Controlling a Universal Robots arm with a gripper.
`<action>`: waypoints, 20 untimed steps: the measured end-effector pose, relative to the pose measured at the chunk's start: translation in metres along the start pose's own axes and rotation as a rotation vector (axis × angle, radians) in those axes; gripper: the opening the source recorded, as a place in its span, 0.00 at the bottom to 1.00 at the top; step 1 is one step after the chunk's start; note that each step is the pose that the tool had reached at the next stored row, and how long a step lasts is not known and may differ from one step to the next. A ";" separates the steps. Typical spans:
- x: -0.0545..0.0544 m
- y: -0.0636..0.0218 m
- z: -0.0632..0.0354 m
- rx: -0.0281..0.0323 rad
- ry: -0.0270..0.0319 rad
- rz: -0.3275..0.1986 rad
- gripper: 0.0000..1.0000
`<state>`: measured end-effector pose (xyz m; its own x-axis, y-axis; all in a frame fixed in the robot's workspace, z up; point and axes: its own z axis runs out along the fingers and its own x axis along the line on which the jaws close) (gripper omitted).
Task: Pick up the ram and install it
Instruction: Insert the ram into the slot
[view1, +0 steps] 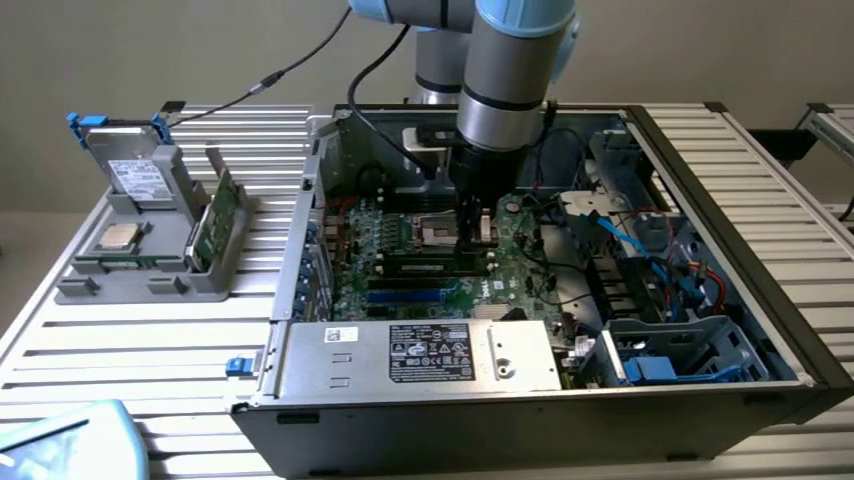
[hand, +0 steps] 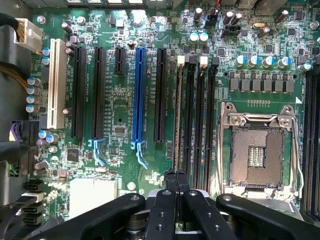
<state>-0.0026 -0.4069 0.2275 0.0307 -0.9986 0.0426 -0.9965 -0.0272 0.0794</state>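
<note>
A plain beige wall (view1: 160, 50) is spanning the exterior view at 12 o'clock. A slatted metal table (view1: 147, 330) is extending from 9 to 6 o'clock. A second slatted bench (view1: 830, 118) is showing at 2 o'clock. Even, diffuse light is falling throughout.

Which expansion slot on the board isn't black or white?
The blue slot, mid-row between the short black slot and a long black slot.

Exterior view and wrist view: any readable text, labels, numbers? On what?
Nothing can be read for certain.
Black label on the silver power supply: white print and symbols, too small to read.
White sticker beside it: barcode-like marks, unreadable.
Drive label at the exterior view's left: blurred.
Motherboard white printing, wrist view: too small to read.
</note>
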 end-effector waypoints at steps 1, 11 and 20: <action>0.000 0.0008 -0.0021 -0.0002 -0.0004 0.000 0.11; -0.003 0.0311 -0.0040 -0.0004 -0.0014 0.000 0.11; -0.003 0.0360 0.0017 0.0000 0.0019 0.000 0.11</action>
<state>-0.0388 -0.4045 0.2286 0.0308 -0.9985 0.0445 -0.9965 -0.0272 0.0795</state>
